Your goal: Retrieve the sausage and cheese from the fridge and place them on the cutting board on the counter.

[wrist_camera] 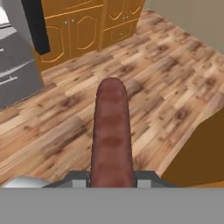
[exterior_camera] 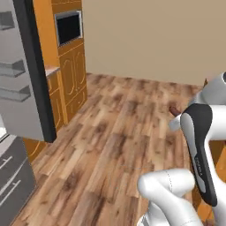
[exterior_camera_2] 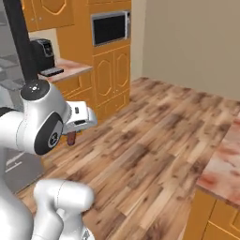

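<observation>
**While carried over open floor, the sausage sits clamped by 1 end**

Though small and light, the sausage [wrist_camera: 111,133] looks smooth and rounded, so I judge it slippery and slightly yielding, prone to pivot if squeezed only at its tip. It juts straight ahead of the gripper [wrist_camera: 112,178], whose jaws are clenched on its near end; most of its length hangs free beyond them. A hold nearer the middle would steady it better, but the present grasp looks adequate for so light a thing. In the right base view its dark tip [exterior_camera_2: 71,138] peeks just below the hand.

Ahead and beneath the gripper lies wooden floor [wrist_camera: 166,78]. The fridge [wrist_camera: 17,65], with its door [exterior_camera: 26,75] standing open, is off to the gripper's upper left in the hand view, well apart. An edge of the counter [exterior_camera_2: 225,164] shows at far right in the right base view; I see no cutting board or cheese.
</observation>
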